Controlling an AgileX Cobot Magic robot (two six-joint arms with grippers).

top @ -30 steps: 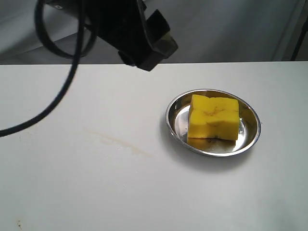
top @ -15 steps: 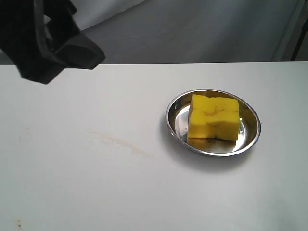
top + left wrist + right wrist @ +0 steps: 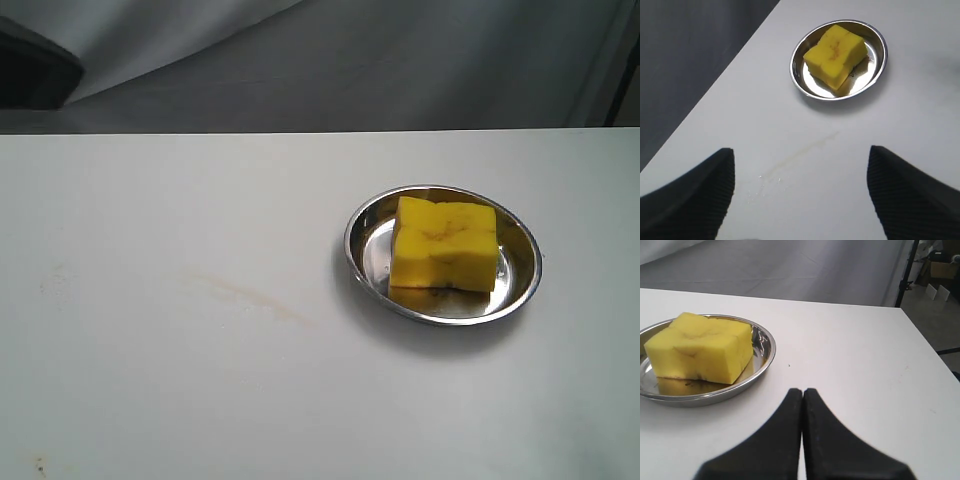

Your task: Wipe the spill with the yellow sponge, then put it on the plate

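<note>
The yellow sponge [image 3: 445, 245] lies inside the steel plate [image 3: 520, 295] on the right of the white table; both show in the left wrist view (sponge [image 3: 835, 52], plate [image 3: 800, 82]) and the right wrist view (sponge [image 3: 700, 347], plate [image 3: 765, 352]). The spill is only a faint brownish streak [image 3: 250, 297] left of the plate, also a thin streak [image 3: 800, 152] below my left gripper [image 3: 800, 167]. That gripper is open, empty and high above the table. My right gripper [image 3: 802, 392] is shut on nothing, low over the table beside the plate.
A dark part of the left arm [image 3: 30, 70] shows at the exterior view's top left corner. A grey backdrop [image 3: 400, 60] stands behind the table. The table's edge [image 3: 925, 340] and a dark stand [image 3: 905, 272] lie beyond my right gripper.
The left arm has swung left and almost out of the exterior view. The sponge, plate and streak have stayed put.
</note>
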